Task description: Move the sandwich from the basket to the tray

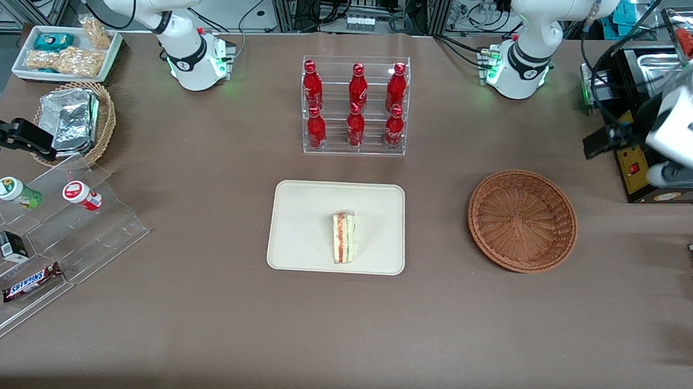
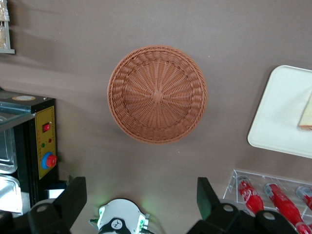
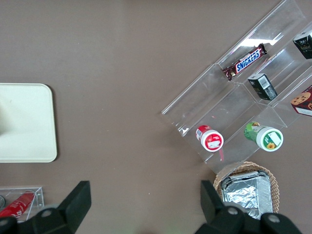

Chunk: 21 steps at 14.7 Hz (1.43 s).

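The left gripper (image 2: 141, 195) hangs high above the table with its two dark fingers (image 2: 73, 195) spread wide apart, nothing between them and nothing touching them. In the left wrist view the gap between the fingers frames bare brown tabletop and the white base of the arm, with the reddish-brown wicker basket (image 2: 157, 94) lying on the table well below the gripper, apart from both fingertips. In the front view the working arm's white wrist housing sits raised at the working arm's end of the table, above the black appliance with a red button (image 1: 635, 169).

The basket (image 1: 523, 220) holds nothing; its woven floor shows all the way across. The sandwich (image 1: 343, 237) lies on the cream-beige tray (image 1: 297, 215), near the tray's middle and a little toward the edge nearest the front camera, its red-orange and yellow-green stripe facing up. It is well apart from the fingers, with the basket between it and the working arm's end of the table. Only a corner of the sandwich (image 2: 307, 114) shows in the left wrist view, resting on the tray (image 2: 278, 117).

Farther from the front camera than the tray stands a clear rack of red bottles (image 1: 355, 105)
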Each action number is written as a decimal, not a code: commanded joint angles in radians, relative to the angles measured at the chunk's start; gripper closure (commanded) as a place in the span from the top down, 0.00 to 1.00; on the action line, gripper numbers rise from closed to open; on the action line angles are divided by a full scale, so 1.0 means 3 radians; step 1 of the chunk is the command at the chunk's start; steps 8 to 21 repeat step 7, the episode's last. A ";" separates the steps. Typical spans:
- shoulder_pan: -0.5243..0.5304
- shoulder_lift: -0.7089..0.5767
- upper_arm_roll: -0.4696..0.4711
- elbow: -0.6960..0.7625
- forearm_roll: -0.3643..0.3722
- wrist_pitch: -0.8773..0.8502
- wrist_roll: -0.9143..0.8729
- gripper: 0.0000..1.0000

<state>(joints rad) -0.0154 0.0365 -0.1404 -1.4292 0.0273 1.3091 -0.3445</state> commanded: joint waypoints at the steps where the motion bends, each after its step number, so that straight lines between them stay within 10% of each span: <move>1: -0.0056 -0.0050 0.0054 -0.0037 -0.0040 -0.0022 0.0049 1.00; 21: -0.0046 -0.0106 0.0064 -0.0048 -0.0055 -0.0028 0.0259 1.00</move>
